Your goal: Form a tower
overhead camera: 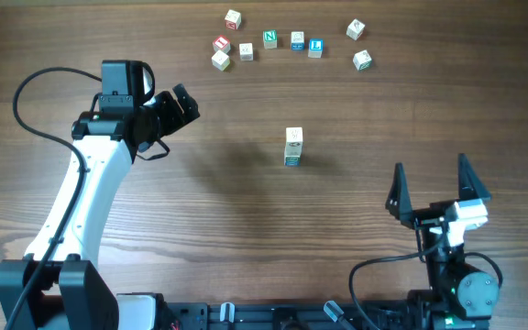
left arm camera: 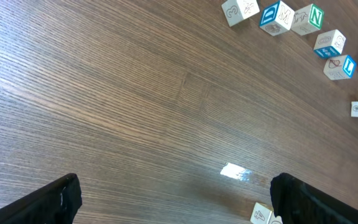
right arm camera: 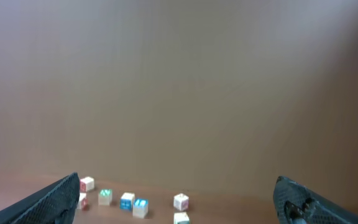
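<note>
Left arm parts rise closest to the overhead lens, and the left gripper (overhead camera: 189,103) stands spread with nothing between its fingers, well apart from the tower (overhead camera: 293,147). That column stands alone near the middle of the table (overhead camera: 246,220), one cube wide, with a pale top and a teal face low down; how many cubes it holds I cannot tell. Loose cubes (overhead camera: 270,38) lie scattered along the far edge, and the right gripper (overhead camera: 434,188) moves near the front, also wide and empty. In the left wrist view the left gripper (left arm camera: 176,186) shows only bare wood between its dark fingers (left arm camera: 48,202). Loose cubes (left arm camera: 316,18) sit at the upper right, and a pale cube (left arm camera: 261,214) cut by the bottom edge may be the tower's top. The right wrist view is blurred: the right gripper (right arm camera: 176,180) is parted, small loose cubes (right arm camera: 126,200) lie far ahead, and the pale shape at the bottom edge is too cut off to name. As I judge it, these wooden cubes are light, stiff and hard to damage, with smooth faces that could slip under a weak pinch. Each should be taken by two opposite side faces at mid-height, squarely. The column itself will probably tip at a sideways nudge, so it is better approached from straight above than grasped.
</note>
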Robot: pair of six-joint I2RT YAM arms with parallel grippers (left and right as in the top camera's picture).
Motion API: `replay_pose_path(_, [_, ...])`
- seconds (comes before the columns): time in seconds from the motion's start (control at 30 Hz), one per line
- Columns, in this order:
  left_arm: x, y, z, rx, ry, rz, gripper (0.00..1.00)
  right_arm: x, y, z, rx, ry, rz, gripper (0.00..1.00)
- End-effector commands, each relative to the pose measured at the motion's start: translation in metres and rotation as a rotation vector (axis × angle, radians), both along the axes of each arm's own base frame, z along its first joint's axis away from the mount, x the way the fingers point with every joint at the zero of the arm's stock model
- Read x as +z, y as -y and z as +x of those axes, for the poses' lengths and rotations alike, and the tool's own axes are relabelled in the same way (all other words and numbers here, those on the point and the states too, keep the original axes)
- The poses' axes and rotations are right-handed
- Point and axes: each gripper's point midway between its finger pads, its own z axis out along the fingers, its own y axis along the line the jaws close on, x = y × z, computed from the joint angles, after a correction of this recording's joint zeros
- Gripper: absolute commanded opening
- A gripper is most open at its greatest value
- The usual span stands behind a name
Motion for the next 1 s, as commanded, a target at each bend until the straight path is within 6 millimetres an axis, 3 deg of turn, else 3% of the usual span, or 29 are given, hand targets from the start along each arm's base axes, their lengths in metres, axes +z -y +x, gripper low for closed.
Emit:
replay_pose_path(0.0, [-0.001,-0.001,-0.001,0.001,0.0,0.003,1.0,0.001,0.003,-0.001,-0.019,0.009,-0.009,1.0])
replay_pose_path(0.07, [-0.001,-0.001,-0.001,0.001,0.0,0.003,1.0,-0.006,0.003,0.001,-0.019,-0.021,-0.01,1.0])
replay_pose_path(0.37, [-0.001,-0.001,-0.001,0.001,0.0,0.003,1.0,-0.078,0.004,0.013,-0.021,-0.322,-0.017,1.0])
replay_pose_path(0.97, [-0.001,-0.001,-0.001,0.001,0.0,0.003,1.0,-0.078,0.004,0.013,-0.02,-0.322,-0.016,1.0])
